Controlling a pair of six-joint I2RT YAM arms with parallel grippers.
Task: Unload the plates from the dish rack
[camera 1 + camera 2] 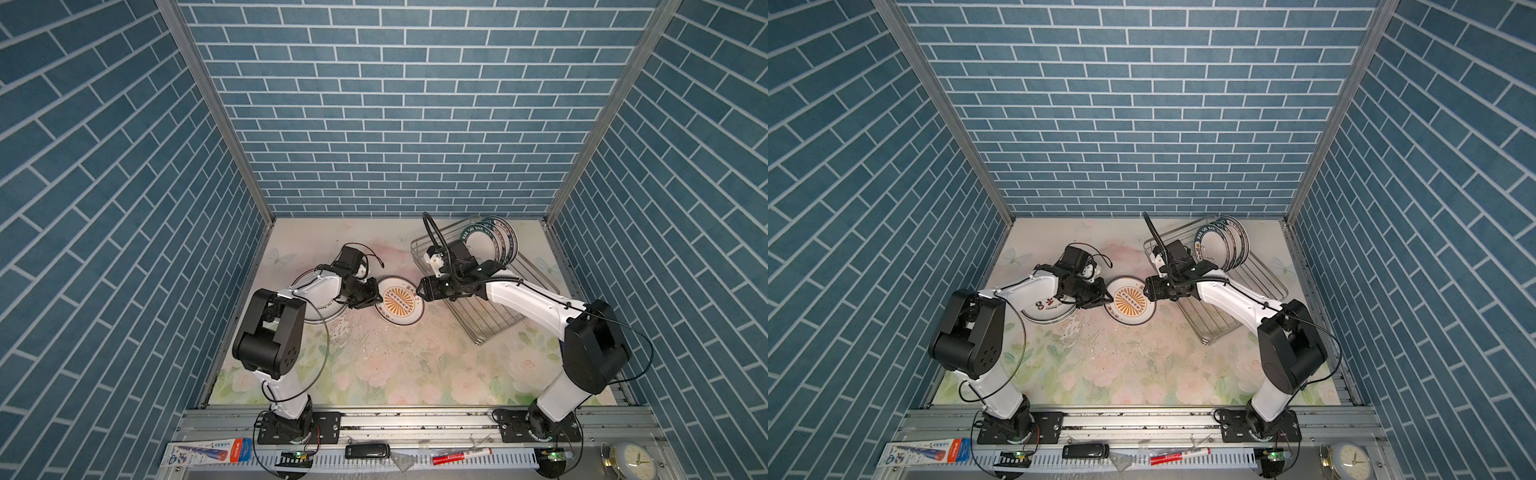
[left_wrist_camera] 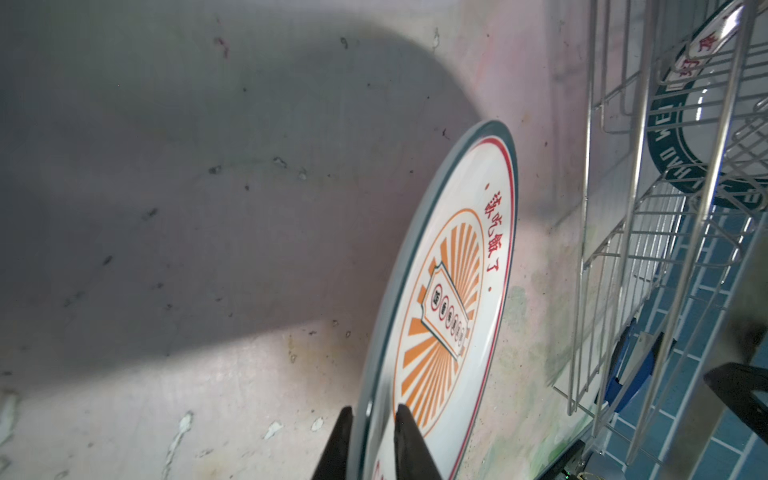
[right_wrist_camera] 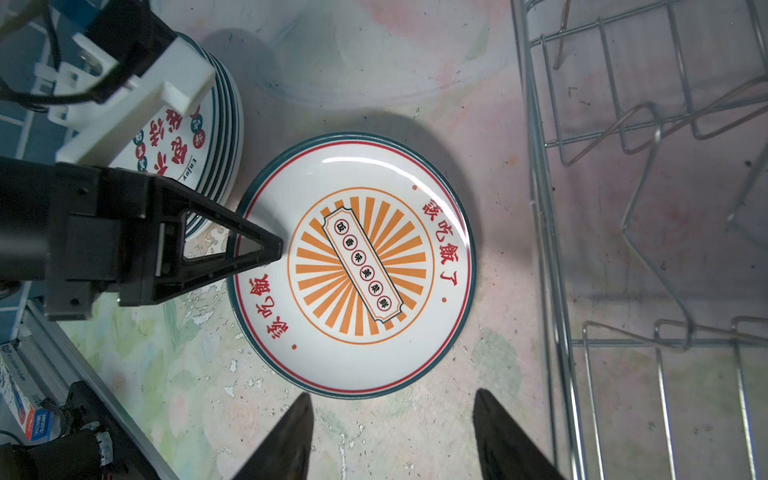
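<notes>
Closest to me runs a metal rail [image 1: 415,419] with odds and ends on it: a toothpaste box [image 1: 208,453], a small black gadget [image 1: 368,451], a red marker [image 1: 461,457] and a round clock [image 1: 631,459]. Beyond it, a floral mat [image 1: 395,365], scuffed and flaking near the middle, covers the table, with blue brick-pattern walls [image 1: 395,104] on three sides.

At the far right the dish rack [image 1: 490,324] sits askew, with green-rimmed plates [image 1: 490,245] on edge at its far end and the nearer slots bare. A sunburst plate [image 1: 400,301] is in the middle of the mat, just left of the rack. Beside it stands a stack of plates [image 3: 174,149].

Reaching from its near-left base, the left arm bends high at the elbow and stretches its forearm over the stack. The left gripper [image 1: 375,296] meets the sunburst plate's left edge. In the left wrist view its fingers [image 2: 409,440] straddle that rim closely, but whether they pinch it or have let go, I cannot tell.

From the near right, the right arm lays its forearm across the rack. The right gripper [image 3: 392,395] points at the plate's right edge, jaws spread and empty.
</notes>
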